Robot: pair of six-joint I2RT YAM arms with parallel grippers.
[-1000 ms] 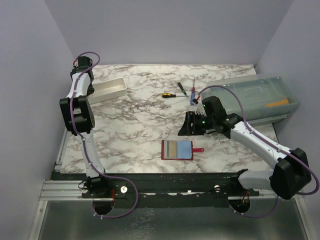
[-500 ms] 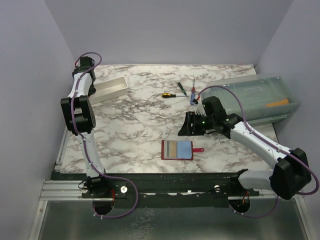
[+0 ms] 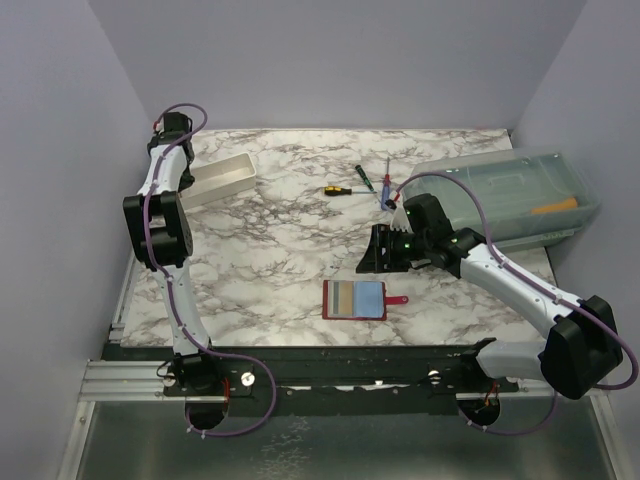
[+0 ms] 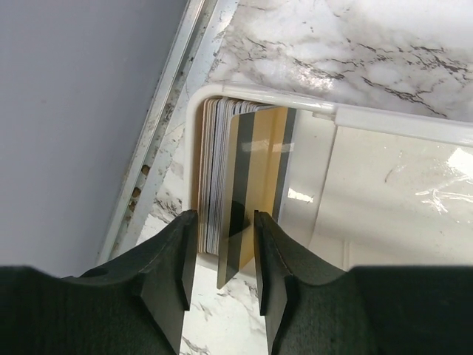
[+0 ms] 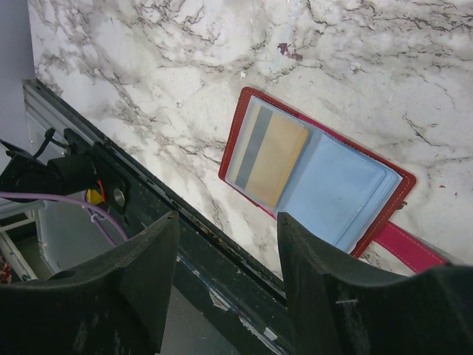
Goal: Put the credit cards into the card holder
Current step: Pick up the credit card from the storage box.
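The dark-red card holder [image 3: 355, 298] lies open on the marble near the front edge. In the right wrist view [image 5: 318, 185] its left pocket shows a tan card [image 5: 270, 151] and its right side is blue [image 5: 336, 194]; I cannot tell whether that is a card or lining. My right gripper [image 5: 225, 222] is open and empty, hovering just behind the holder [image 3: 378, 250]. My left gripper [image 4: 223, 222] is at the left end of the white tray [image 4: 384, 122]. Its jaws straddle a tan card with a black stripe [image 4: 255, 170], with a gap on the left side. A stack of cards [image 4: 211, 177] stands on edge beside it.
The white tray [image 3: 222, 178] sits at the back left by the table's left rail. Screwdrivers [image 3: 337, 189] lie at the back centre. A clear plastic box [image 3: 520, 195] stands at the back right. The black front rail [image 5: 185, 259] runs just below the holder.
The left arm has shifted slightly to the right over the tray's end. The right arm and the card holder have not moved.
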